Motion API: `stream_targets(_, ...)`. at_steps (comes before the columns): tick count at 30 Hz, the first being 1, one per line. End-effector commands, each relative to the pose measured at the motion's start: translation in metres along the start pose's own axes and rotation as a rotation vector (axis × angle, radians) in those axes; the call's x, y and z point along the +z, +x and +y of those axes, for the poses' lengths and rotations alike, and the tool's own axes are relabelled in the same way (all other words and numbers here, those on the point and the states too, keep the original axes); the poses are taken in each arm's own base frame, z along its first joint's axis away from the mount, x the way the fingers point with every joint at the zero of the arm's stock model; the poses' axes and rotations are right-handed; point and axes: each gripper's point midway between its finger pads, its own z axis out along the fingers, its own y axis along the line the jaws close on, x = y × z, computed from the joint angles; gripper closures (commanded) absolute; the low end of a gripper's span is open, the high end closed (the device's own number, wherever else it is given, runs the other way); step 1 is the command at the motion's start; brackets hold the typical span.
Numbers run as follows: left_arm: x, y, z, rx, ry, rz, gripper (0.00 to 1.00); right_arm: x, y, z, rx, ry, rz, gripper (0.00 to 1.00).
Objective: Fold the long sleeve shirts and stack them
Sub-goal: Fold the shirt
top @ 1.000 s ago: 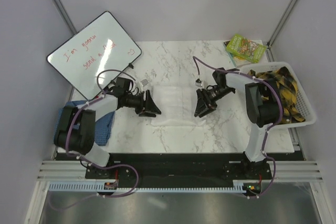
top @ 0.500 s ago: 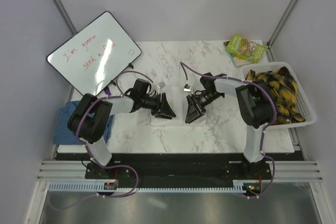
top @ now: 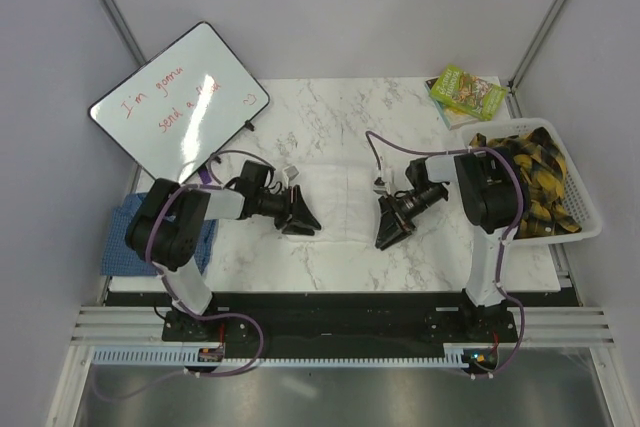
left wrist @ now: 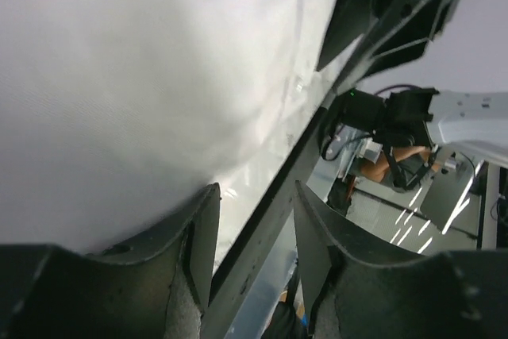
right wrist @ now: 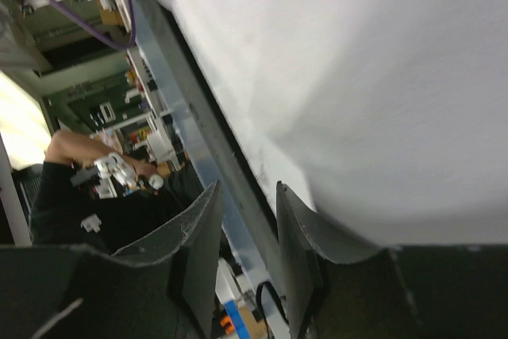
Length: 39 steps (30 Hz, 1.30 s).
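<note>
The large plain white cloth shirt (top: 340,202) lies mid-table (top: 330,107) as a compact rectangle, so its folding looks about finished. The left hand (top: 303,219) is at its left edge and the right hand (top: 388,232) at its right, each narrowly parted and holding nothing. The blue fine-checked shirt (top: 203,239) sits well apart at the table's left edge, partly under the left arm, so stacking remains; whether it is folded I cannot tell.
</note>
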Motion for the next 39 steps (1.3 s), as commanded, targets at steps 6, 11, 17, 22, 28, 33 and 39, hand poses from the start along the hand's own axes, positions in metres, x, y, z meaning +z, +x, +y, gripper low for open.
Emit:
stream_targets(6,-0.045,-0.042,-0.097,0.347,0.184,-0.109,0.45,-0.055,-0.084,0.079,-0.322,0.014,-0.167,0.56)
stream_targets(11,-0.022,-0.108,-0.076,0.3,0.137,-0.183,0.45,-0.058,-0.141,0.06,-0.316,0.056,-0.229,0.56)
stream_targets(17,-0.013,-0.148,-0.022,0.121,0.052,-0.249,0.46,-0.053,-0.187,0.006,-0.311,0.167,-0.246,0.56)
stream_targets(22,-0.006,-0.118,0.033,-0.03,-0.08,-0.204,0.47,-0.043,-0.194,-0.044,-0.299,0.313,-0.196,0.56)
stream_targets(28,0.029,0.005,0.001,0.013,-0.084,0.055,0.48,-0.024,-0.214,-0.033,-0.477,0.477,-0.13,0.56)
stream_targets(33,0.012,0.037,-0.074,0.194,0.105,0.084,0.45,0.001,-0.209,0.018,-0.699,0.45,-0.058,0.51)
stream_targets(39,-0.078,0.021,-0.078,0.178,0.128,-0.159,0.39,0.034,-0.173,0.038,-0.827,0.45,0.064,0.51)
